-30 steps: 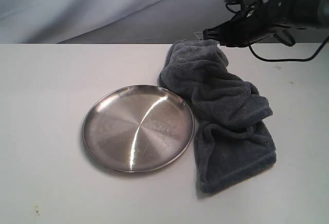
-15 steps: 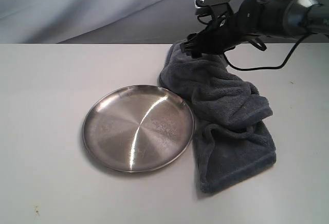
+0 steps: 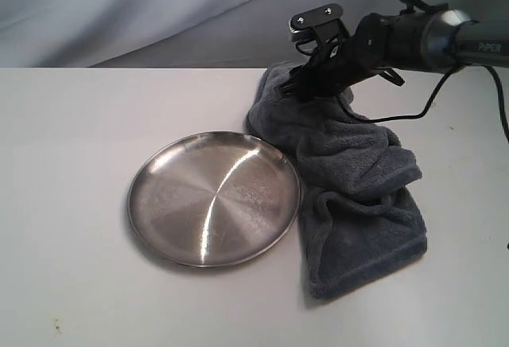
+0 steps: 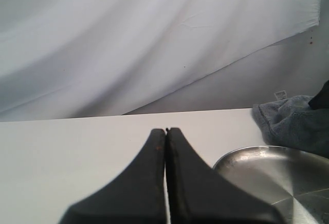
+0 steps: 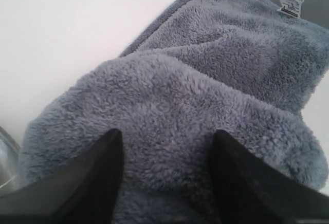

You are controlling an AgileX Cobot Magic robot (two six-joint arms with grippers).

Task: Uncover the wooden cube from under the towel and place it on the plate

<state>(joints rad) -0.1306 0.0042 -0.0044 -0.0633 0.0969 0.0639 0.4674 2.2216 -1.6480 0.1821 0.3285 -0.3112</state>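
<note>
Jaws of the right gripper (image 5: 167, 139) gape wide astride a hump at the far end of the towel (image 3: 350, 172). The wooden cube is hidden, presumably beneath. Best pinch fleece only, lifting away from the plate (image 3: 213, 197).

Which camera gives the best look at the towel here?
The exterior view: the whole towel lies bunched beside the plate, right gripper at its far end. The right wrist view shows only a fleece mound between open fingers; the left wrist view just one tagged corner.
</note>
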